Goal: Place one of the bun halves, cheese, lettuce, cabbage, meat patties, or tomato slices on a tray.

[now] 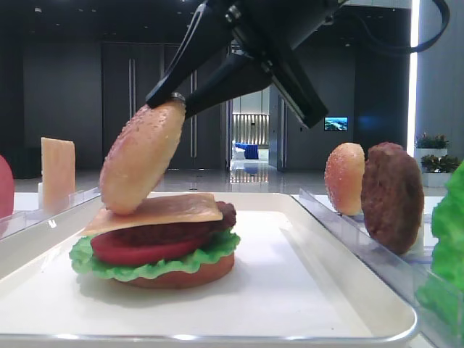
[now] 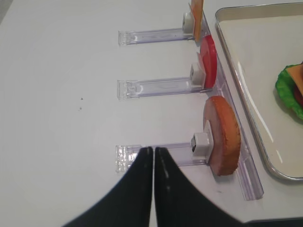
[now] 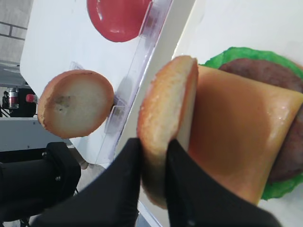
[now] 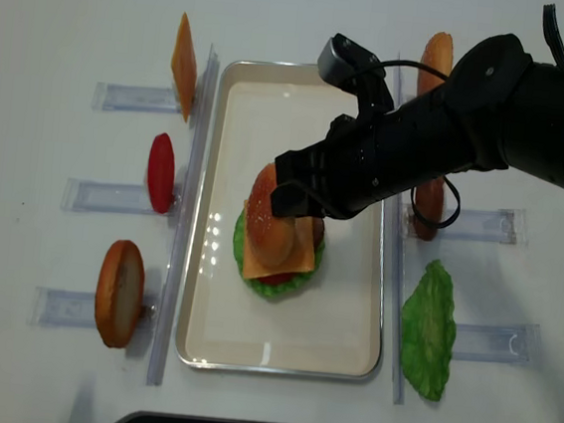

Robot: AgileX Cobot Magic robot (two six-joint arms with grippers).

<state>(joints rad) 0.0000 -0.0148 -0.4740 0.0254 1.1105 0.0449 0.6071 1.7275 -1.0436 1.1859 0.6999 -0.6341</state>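
Observation:
My right gripper (image 3: 154, 144) is shut on a sesame bun half (image 3: 165, 109), pinching its edge. The bun half (image 1: 141, 156) hangs tilted, its lower edge touching the cheese slice (image 1: 174, 210) on top of a stack. Under the cheese lie a meat patty (image 1: 225, 214), a tomato slice (image 1: 141, 249), lettuce (image 1: 145, 268) and a bottom bun (image 1: 196, 275), all on the tray (image 4: 279, 341). My left gripper (image 2: 154, 150) is shut with nothing in it, held well above table height, short of the racks left of the tray.
Clear racks line both sides of the tray. The left ones hold a cheese slice (image 4: 183, 62), a tomato slice (image 4: 161, 172) and a bun half (image 4: 119, 291). The right ones hold a bun half (image 4: 437, 52), a patty (image 1: 391, 196) and a lettuce leaf (image 4: 428, 331).

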